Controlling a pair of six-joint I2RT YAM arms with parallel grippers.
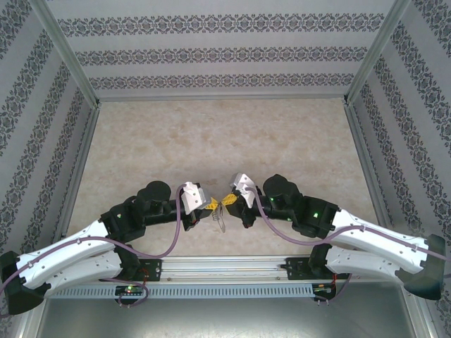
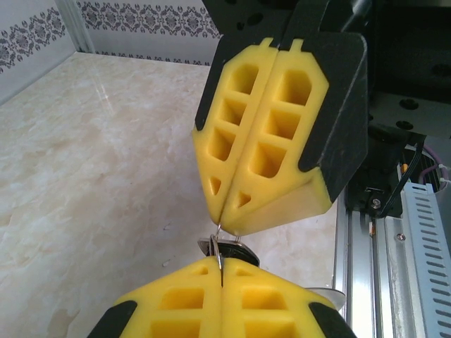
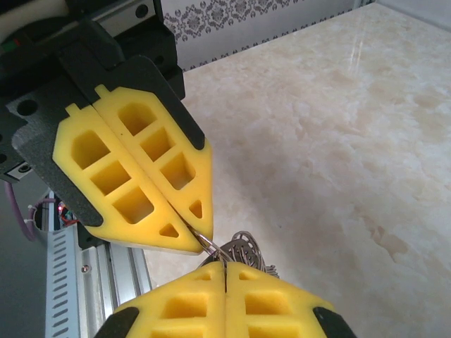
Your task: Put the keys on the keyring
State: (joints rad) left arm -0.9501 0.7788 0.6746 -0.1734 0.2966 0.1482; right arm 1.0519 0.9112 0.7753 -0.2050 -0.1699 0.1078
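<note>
My left gripper (image 1: 210,204) and right gripper (image 1: 227,202) meet tip to tip above the table's near middle. Both are shut on the thin grey wire of the keyring (image 1: 219,220), whose loop hangs down below the tips. In the left wrist view my left gripper (image 2: 222,271) pinches the wire, and the right gripper (image 2: 224,224) pinches it from above. A small key (image 2: 237,252) with a dark head sits just behind my fingertips. In the right wrist view the right gripper (image 3: 224,271) holds the wire, the left gripper (image 3: 200,236) grips it close by, and a silvery cluster (image 3: 244,250) hangs beyond.
The pale marble table (image 1: 225,141) stretches away behind the grippers, enclosed by patterned walls (image 1: 225,53). An aluminium rail (image 1: 225,267) with a cable duct runs along the near edge between the arm bases.
</note>
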